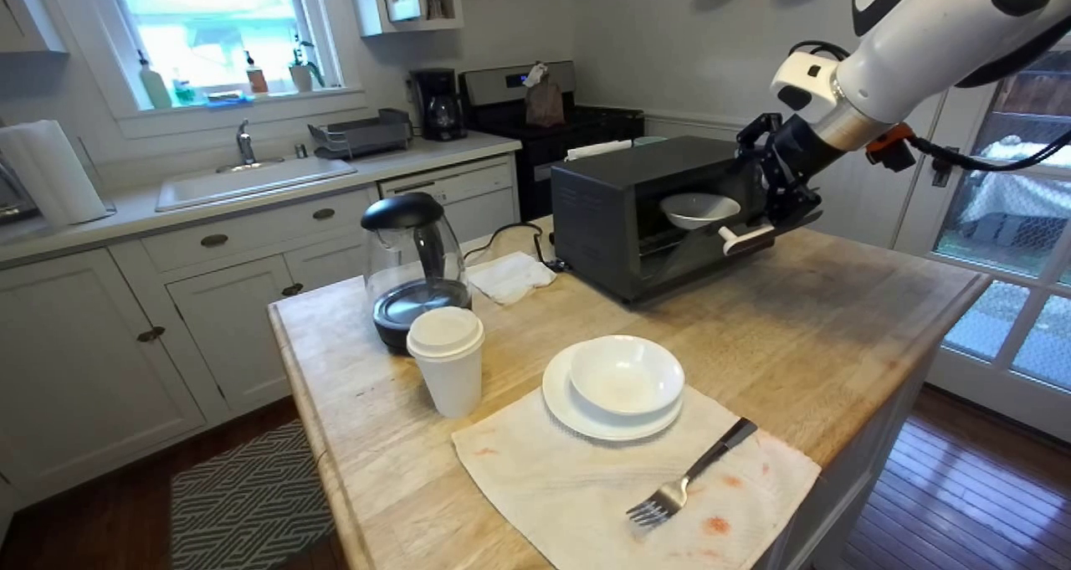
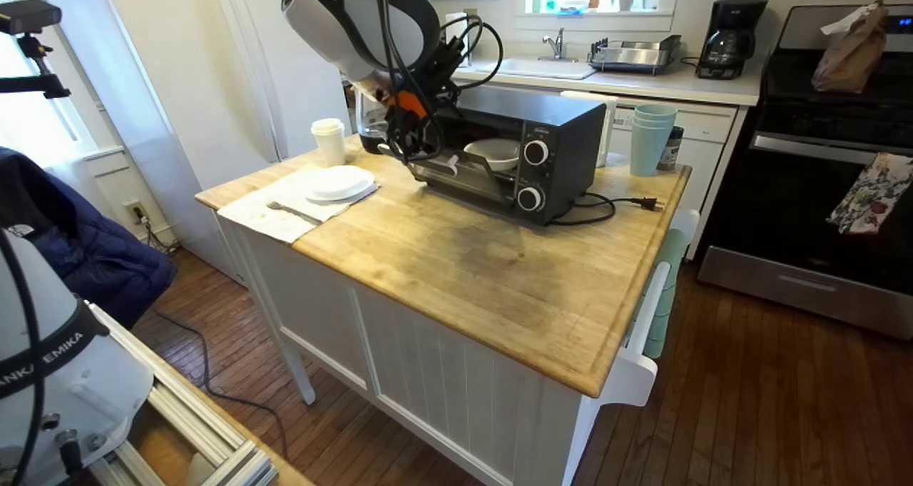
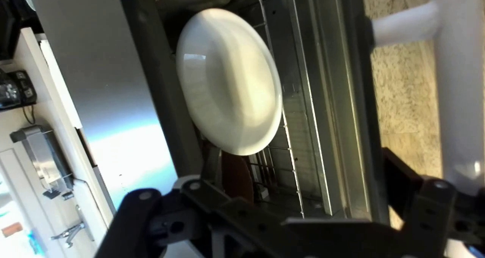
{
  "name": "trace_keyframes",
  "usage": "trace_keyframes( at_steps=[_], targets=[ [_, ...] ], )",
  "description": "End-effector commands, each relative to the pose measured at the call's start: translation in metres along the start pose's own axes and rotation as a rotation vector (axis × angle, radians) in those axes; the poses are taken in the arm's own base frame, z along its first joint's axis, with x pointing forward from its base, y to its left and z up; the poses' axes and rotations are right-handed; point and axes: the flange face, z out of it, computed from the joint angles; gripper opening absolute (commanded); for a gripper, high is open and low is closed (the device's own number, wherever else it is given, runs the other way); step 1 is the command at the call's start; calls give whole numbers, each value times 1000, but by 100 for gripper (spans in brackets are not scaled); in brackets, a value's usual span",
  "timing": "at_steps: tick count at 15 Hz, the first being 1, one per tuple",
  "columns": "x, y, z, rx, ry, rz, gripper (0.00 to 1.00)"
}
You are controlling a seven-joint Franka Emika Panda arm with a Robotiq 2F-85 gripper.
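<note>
My gripper (image 1: 778, 177) stands open at the front of a black toaster oven (image 1: 594, 235), with nothing seen between its fingers. The oven door is folded down, and its white handle (image 3: 460, 99) runs along the right of the wrist view, close to one finger. Inside the oven, a white bowl (image 3: 229, 82) sits on the wire rack (image 3: 291, 152), seen also in both exterior views. The gripper is near the bowl but apart from it. Whether a finger touches the door or handle I cannot tell. The arm hides part of the oven front in an exterior view.
Elsewhere on the wooden island are a glass kettle (image 1: 418, 277), a lidded paper cup (image 1: 448, 361), a white bowl (image 1: 627, 375) on a plate, and a fork (image 1: 690, 478) on a stained cloth (image 1: 535, 469). Teal cups (image 2: 650, 140) and a power cord (image 2: 592, 218) lie beyond the oven.
</note>
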Motion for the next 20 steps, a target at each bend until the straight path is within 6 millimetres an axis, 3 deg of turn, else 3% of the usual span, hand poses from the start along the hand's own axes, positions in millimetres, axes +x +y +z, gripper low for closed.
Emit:
trace_keyframes(
  at_steps=[1, 12, 20],
  targets=[
    [5, 36, -19, -43, 44, -59, 100],
    [-3, 38, -11, 19, 123, -205, 100],
    [-8, 64, -30, 24, 198, -226, 100]
  ],
)
